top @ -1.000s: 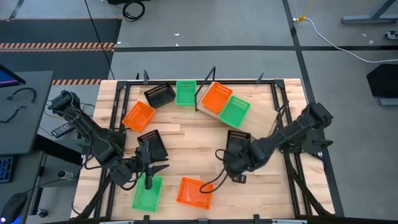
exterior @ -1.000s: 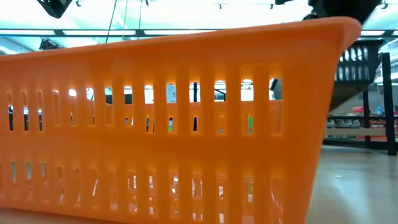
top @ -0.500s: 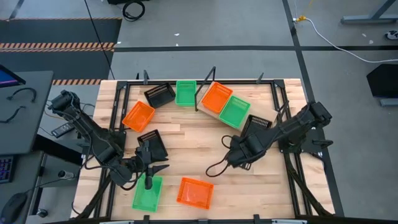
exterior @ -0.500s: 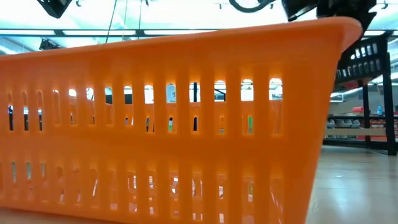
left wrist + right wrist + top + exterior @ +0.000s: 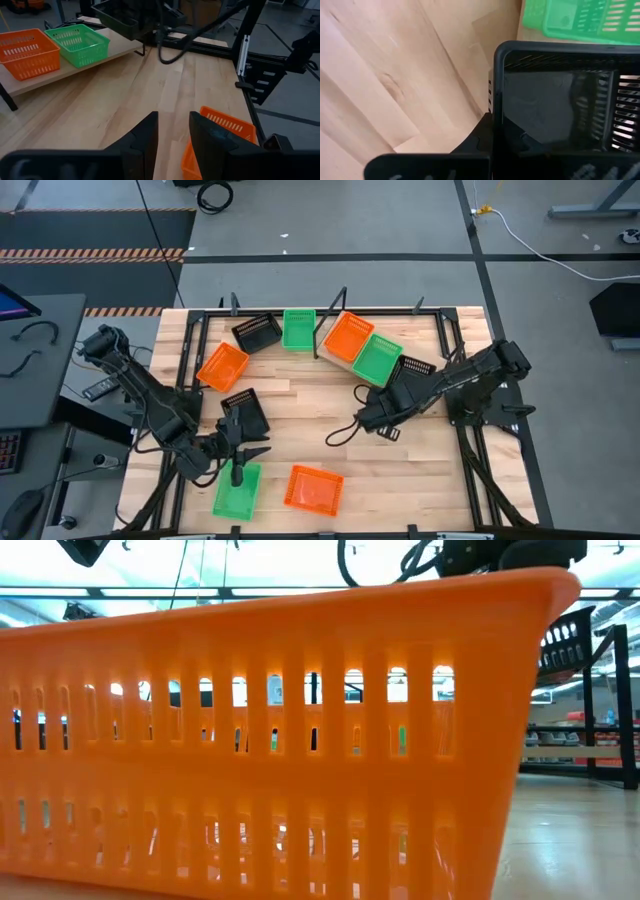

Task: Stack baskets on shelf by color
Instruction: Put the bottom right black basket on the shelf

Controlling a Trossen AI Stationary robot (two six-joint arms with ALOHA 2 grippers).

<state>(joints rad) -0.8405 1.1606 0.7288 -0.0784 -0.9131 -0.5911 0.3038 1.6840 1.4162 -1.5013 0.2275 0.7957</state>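
Black basket [image 5: 412,373]: carried by the right gripper [image 5: 492,120], fingers pinched shut on its rim; it hangs just beside the green basket [image 5: 378,358] on the shelf [image 5: 334,352].
Shelf load: an orange basket [image 5: 348,336] and that green one sit side by side at its left part; no black one there yet.
Doing it well: my judgement is to carry the basket level to a bare stretch of shelf, clear the green rim, then lower flat before letting go.
Risk: the rim grip is at one edge, so the basket may tilt.
Left gripper [image 5: 172,131]: waits raised over the tabletop's [image 5: 300,415] left front, fingers narrowly parted, holding nothing.
Hidden: the low view is filled by another orange basket [image 5: 270,740]; the shelf's bare part and the ninth basket cannot be made out.
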